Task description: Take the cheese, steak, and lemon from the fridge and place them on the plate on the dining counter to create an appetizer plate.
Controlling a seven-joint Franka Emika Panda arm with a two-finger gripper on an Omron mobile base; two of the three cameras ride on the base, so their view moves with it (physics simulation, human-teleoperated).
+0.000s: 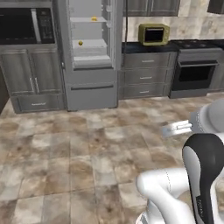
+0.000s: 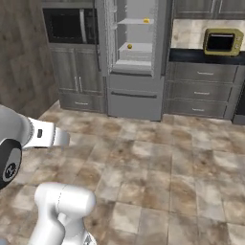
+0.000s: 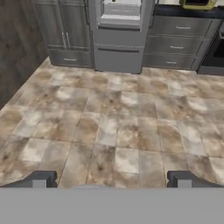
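- Fridge (image 1: 89,52) open across the tiled floor (image 1: 78,144), door swung aside so the pale shelves face the room, ready for reaching in.
- On the upper shelf, a small yellow-orange item (image 1: 94,19), likely the cheese; too small to be sure.
- On the shelf below, a small round yellow ball, probably the lemon (image 1: 80,43), sitting near the shelf's front edge.
- Steak not made out at this range.
- Gripper (image 3: 111,180) spread wide and empty, fingertips (image 3: 38,179) well apart over bare tiles; kept open presumably in readiness for the first pick.
- Arm folded close over the base, well apart from the fridge; a drive forward looks needed before any reach.
- Yellow toaster oven (image 1: 154,33) on the counter right of the fridge, microwave (image 1: 26,25) to its left; neither part of the job.
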